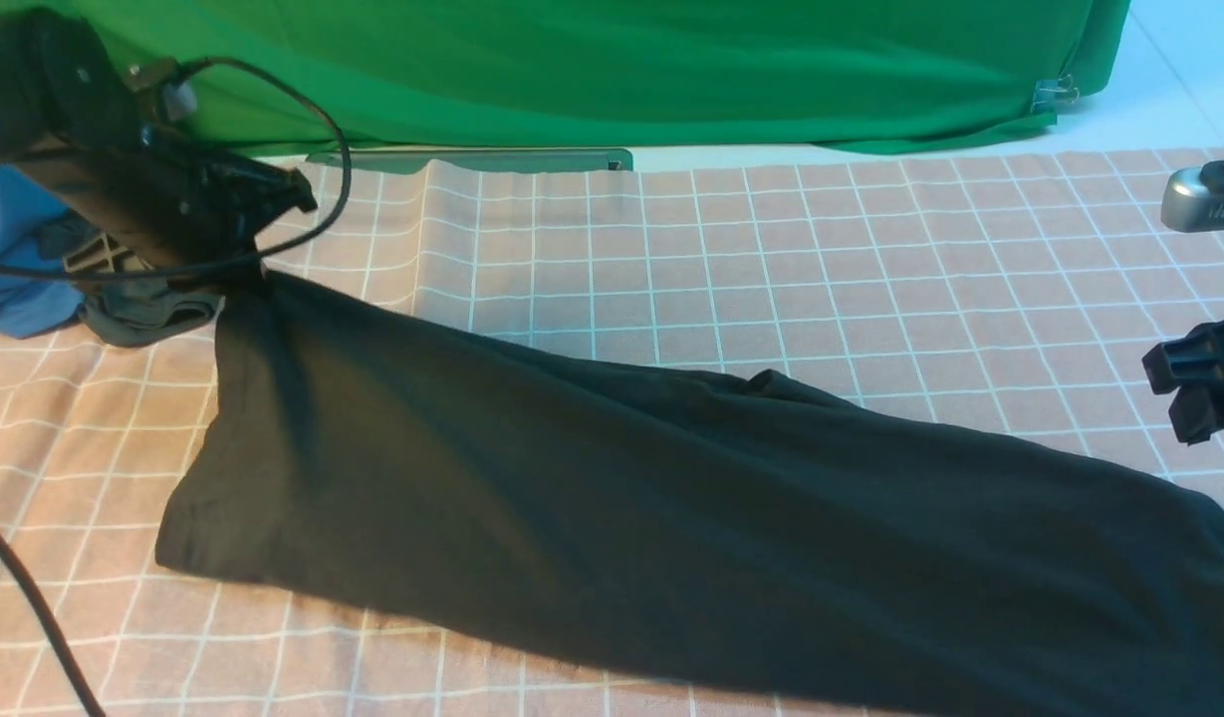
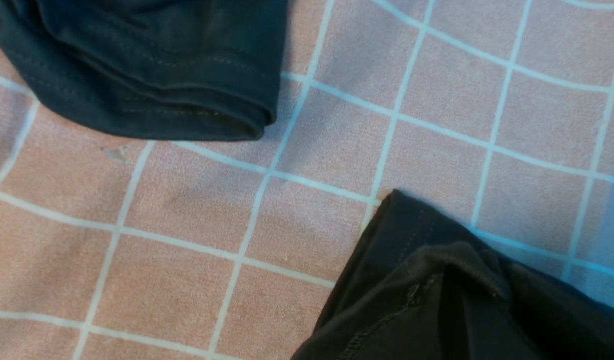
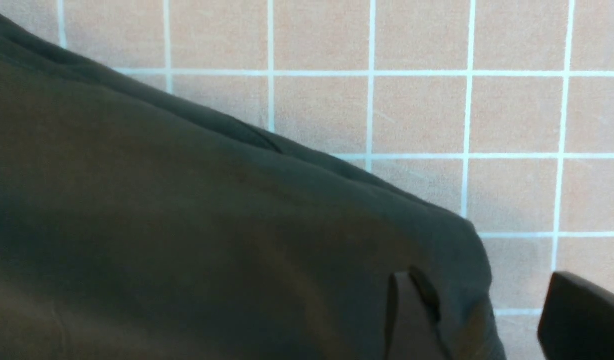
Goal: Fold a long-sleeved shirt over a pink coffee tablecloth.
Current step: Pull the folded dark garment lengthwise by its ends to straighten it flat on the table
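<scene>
One large black cotton long-sleeved shirt (image 1: 671, 518) is lying in a long band across the dusty-pink, white-gridded tablecloth (image 1: 771, 259). The right gripper (image 1: 1184, 390) is hovering by its near end, jaws wide on nothing; the left gripper (image 1: 245, 267), clamped tight, is holding the far corner raised. The crosswise fold is apparently beginning, calling for the right jaws to grip their end.

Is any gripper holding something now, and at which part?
The left gripper is shut on the shirt, pinching a hemmed edge at its raised left end. The right gripper is open and holds nothing.
</scene>
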Controlling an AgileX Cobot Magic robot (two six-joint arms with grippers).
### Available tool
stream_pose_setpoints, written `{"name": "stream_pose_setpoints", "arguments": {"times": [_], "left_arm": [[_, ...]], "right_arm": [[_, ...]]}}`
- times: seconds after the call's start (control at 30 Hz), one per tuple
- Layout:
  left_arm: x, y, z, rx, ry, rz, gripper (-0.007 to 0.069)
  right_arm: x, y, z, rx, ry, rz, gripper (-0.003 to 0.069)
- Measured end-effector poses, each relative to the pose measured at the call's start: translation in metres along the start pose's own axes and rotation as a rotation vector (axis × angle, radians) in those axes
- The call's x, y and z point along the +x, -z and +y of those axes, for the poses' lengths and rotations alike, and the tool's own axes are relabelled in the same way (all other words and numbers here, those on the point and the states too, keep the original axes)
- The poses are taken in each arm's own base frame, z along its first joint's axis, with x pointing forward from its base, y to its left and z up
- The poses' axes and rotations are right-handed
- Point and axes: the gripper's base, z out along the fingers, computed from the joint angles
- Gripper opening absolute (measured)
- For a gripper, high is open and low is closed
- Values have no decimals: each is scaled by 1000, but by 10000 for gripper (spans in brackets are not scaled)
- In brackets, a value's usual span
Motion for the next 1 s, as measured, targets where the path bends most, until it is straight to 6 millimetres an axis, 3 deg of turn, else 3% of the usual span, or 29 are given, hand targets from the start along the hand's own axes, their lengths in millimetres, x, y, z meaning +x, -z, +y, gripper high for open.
{"name": "stream_pose_setpoints", "arguments": {"times": [0.13, 0.33, 0.5, 0.8, 0.9, 0.97, 1.0], "left_arm": [[1, -4, 0, -2, 1, 7, 13], [-1, -4, 0, 1, -2, -11, 13], [-1, -4, 0, -1, -5, -12, 13], [-1, -4, 1, -4, -23, -11, 13], [-1, -4, 1, -5, -23, -10, 13], [-1, -4, 1, -5, -23, -10, 13], [-1, -4, 1, -5, -23, -10, 13]], "right_arm": [[-1, 0, 8, -16, 64, -9, 386], [-11, -9, 41, -110, 259, -105, 431], [-16, -52, 70, -162, 432, -22, 507], [-25, -95, 82, -152, 505, -39, 519], [-25, -101, 83, -147, 512, -37, 491], [-25, -102, 83, -147, 512, -35, 422], [-25, -101, 83, -147, 512, -36, 352]]}}
